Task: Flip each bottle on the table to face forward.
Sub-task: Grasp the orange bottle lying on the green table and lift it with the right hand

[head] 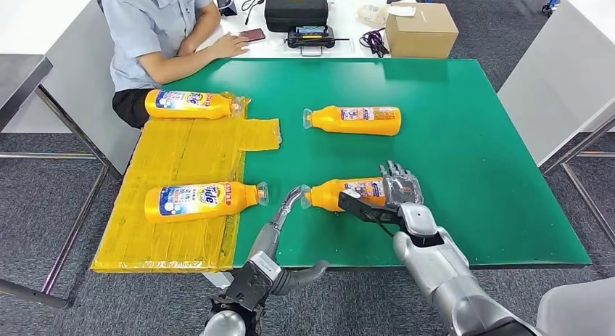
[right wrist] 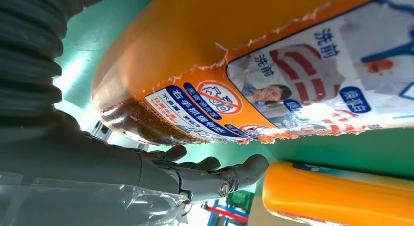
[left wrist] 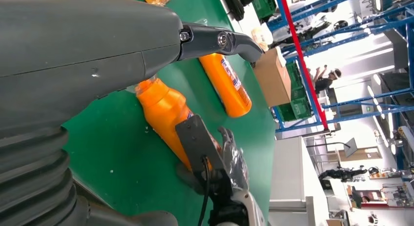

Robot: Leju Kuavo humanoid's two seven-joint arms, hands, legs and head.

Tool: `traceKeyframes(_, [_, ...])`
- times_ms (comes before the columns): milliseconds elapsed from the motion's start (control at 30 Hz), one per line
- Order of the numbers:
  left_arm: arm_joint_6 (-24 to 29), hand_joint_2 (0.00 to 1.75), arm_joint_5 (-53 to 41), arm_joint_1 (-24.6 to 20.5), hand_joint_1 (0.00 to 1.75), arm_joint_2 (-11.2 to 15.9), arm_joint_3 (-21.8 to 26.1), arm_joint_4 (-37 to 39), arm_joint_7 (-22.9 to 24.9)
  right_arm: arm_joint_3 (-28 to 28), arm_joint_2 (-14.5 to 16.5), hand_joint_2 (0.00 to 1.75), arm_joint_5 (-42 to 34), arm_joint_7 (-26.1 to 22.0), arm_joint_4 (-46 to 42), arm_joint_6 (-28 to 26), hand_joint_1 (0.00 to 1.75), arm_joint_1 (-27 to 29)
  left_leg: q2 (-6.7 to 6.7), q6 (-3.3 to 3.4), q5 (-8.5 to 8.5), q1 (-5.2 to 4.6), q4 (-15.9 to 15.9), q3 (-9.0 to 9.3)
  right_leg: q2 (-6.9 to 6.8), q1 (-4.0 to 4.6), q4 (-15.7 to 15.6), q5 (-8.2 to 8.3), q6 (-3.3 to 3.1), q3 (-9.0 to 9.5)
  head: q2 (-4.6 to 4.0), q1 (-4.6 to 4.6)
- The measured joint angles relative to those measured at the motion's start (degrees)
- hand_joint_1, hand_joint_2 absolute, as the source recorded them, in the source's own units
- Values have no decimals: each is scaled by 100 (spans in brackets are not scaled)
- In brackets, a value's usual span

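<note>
Head view: right hand (head: 395,187) cups the orange detergent bottle (head: 341,193) near the green table (head: 493,169) front edge; left hand (head: 290,202) fingers spread, in the air.
Left wrist view: bottle (left wrist: 168,113) lying flat.
Right wrist view: back label up; roll slowly.

right hand (left wrist: 229,160) rests on orange bottle (left wrist: 166,113) lying on green table (left wrist: 112,153).

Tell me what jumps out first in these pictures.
Four orange bottles lie on their sides: two on the yellow mat at left, two on the green table. The right hand rests on the nearest bottle, with the left hand in the air.
</note>
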Motion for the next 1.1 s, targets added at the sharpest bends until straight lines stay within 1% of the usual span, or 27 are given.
traceKeyframes(33, [1,175,0,-10,0,-9,-2,20,-4,21,9,175,-6,-36,80,18,168,-39,1,0,0,0,0,4,0,0,0,0,0,4,0,0])
traceKeyframes(67, [1,175,0,-20,0,-14,-5,38,-8,43,14,175,-11,-71,146,43,175,-67,1,0,1,0,0,8,0,0,0,0,0,7,0,0])
traceKeyframes(200, [-7,175,0,-55,0,-28,-19,109,-13,109,2,175,-145,-288,332,152,175,-150,-2,0,3,0,0,16,-1,0,-1,1,0,15,0,-1])
traceKeyframes(367, [-74,175,38,-98,0,-45,-51,194,-79,121,-150,175,-729,-878,481,280,175,-251,-6,0,2,0,1,26,-1,0,-2,0,1,24,0,1])
traceKeyframes(467, [-93,175,86,-124,0,-49,-84,231,-136,86,-279,175,-1227,-1331,497,341,175,-235,-8,0,0,0,1,29,-1,0,-4,-1,2,27,0,1])
traceKeyframes(567, [-124,175,168,-159,0,-46,-133,263,-228,-14,-443,175,-1953,-1932,460,616,175,-170,-7,0,-3,0,1,40,-1,0,-6,-2,2,38,0,1])
traceKeyframes(667, [-92,175,253,-180,0,-45,-150,284,-327,-72,-583,175,-2396,-2247,335,665,175,-58,-5,-1,-6,0,1,53,0,1,-7,-2,2,51,0,2])
traceKeyframes(767, [32,175,429,-176,0,-48,-146,287,-455,-177,-647,175,-2877,-2452,19,557,175,201,-6,-2,-7,2,1,58,0,3,-7,-3,0,58,0,1])
traceKeyframes(833, [86,175,505,-175,0,-46,-142,287,-502,-235,-668,175,-3068,-2500,-200,526,175,368,-2,-3,-7,3,0,60,1,4,-6,-3,-1,58,0,-1])
traceKeyframes(1100, [111,175,540,-174,0,-47,-143,287,-526,-325,-721,175,-3134,-2492,-616,521,175,658,12,-3,-7,4,0,62,4,4,-6,-2,-1,58,0,0])
